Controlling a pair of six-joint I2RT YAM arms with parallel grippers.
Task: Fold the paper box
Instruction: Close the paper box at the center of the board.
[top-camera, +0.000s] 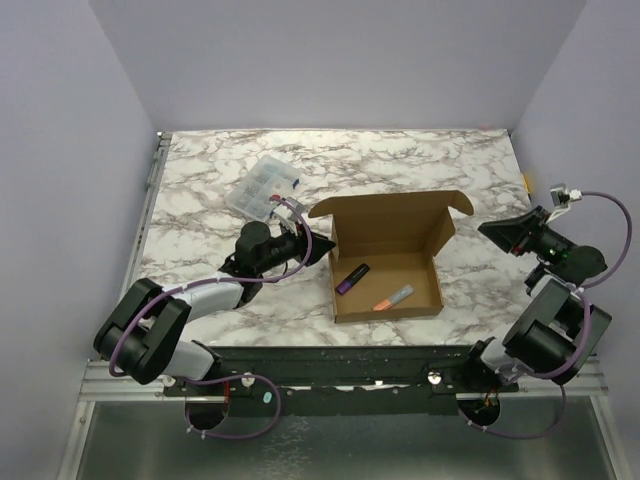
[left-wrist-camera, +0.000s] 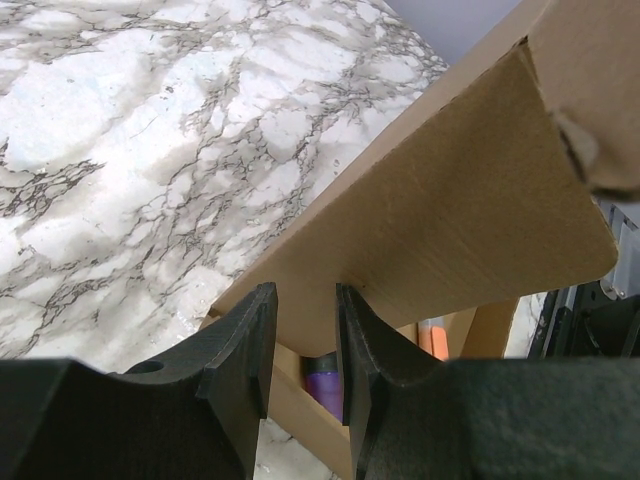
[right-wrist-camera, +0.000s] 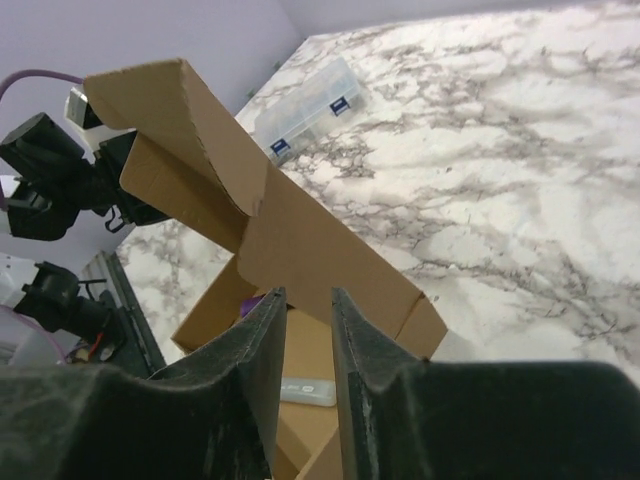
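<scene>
Paper box (top-camera: 385, 228), brown cardboard, shallow. It lies between the two grippers with its lid flap open at the far side and its side walls raised.

Left gripper (top-camera: 308, 247): the tips are right at the box's left wall. Its fingers (left-wrist-camera: 250, 340) stand a narrow slot apart, and cardboard shows through the slot. From where I stand I cannot tell whether they pinch the wall or only sit against it.

Right gripper (top-camera: 490, 230): it points at the box's right wall from a little way off, with a strip of table between tips and cardboard. Its fingers (right-wrist-camera: 262, 350) are drawn close, leaving a slim gap with nothing in it. The raised right wall and a rounded lid ear sit just ahead of them.

Contents of the box:
- Purple marker (top-camera: 352, 278), on the floor towards the left gripper's side.
- Orange-and-grey marker (top-camera: 393, 297), near the front wall, about midway between the two grippers.

Clear compartment case (top-camera: 262, 187): lies just beyond the left gripper, further out from its arm base and apart from the box.

Marble-patterned table (top-camera: 450, 160): carries everything listed.
</scene>
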